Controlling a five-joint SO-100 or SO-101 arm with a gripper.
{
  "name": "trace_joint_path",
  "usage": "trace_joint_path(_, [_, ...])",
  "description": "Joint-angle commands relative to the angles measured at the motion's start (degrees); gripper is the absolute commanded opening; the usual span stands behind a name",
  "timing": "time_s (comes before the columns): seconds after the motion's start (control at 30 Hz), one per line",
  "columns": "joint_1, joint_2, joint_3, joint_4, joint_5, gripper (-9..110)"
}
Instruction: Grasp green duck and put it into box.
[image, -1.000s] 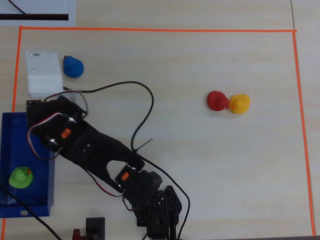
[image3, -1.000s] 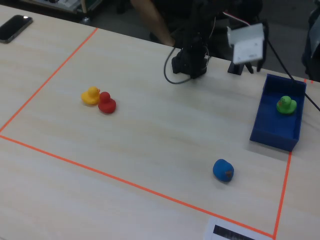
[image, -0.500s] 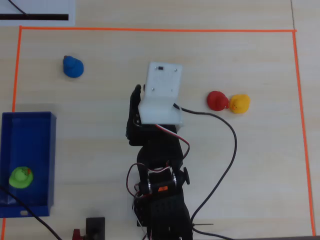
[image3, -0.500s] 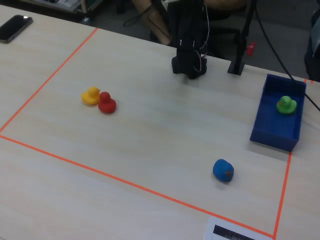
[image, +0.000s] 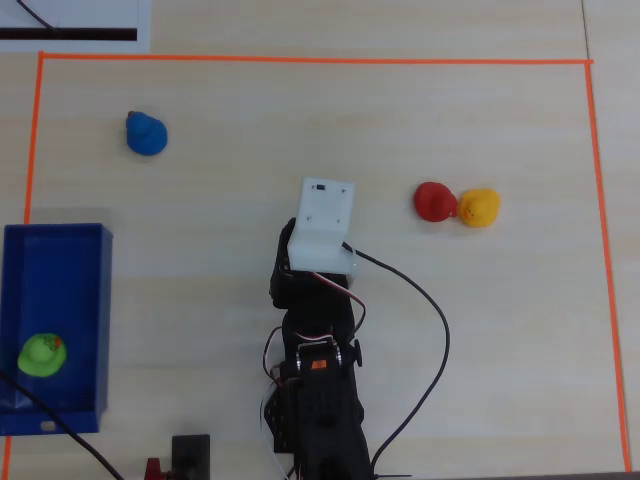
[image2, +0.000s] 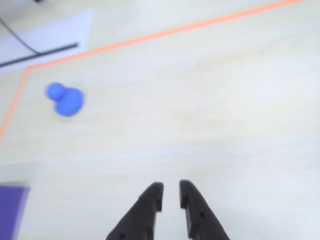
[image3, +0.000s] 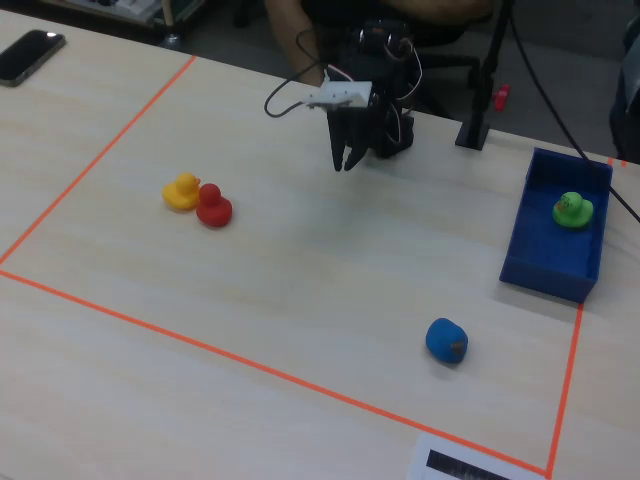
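Closest to our wrist camera, our claw (image2: 169, 192) hangs empty over the bench (image2: 200, 115), fingers only a narrow slit apart. We see the green duck (image: 42, 355) inside the box (image: 75, 300) (red duck (image: 434, 200) touching yellow duck (image: 479, 208)).

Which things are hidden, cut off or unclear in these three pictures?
- Gripper: hidden under the white wrist mount in the overhead view.
- Box: cut off and blurred at the wrist view's left edge, so the green duck is out of sight there.
- Blue duck: blurred in the wrist view; beak unclear.
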Motion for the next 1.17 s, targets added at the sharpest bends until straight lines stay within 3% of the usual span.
trace_joint_path(0.0, [1.4,0.5,7.6,-4.0,-0.4,0])
trace_joint_path(0.1, [1.8,0.5,11.5,-1.4,-2.3,0])
trace_joint_path(0.4, [1.6,0.5,11.6,25.8,-9.3,0])
trace_joint_path(0.53, [3.3,0.5,11.6,26.0,-9.1,0])
trace_joint_path(0.6, [3.6,0.5,11.6,26.0,-9.6,6])
trace_joint_path(1.13, [3.6,0.5,11.6,26.0,-9.6,7])
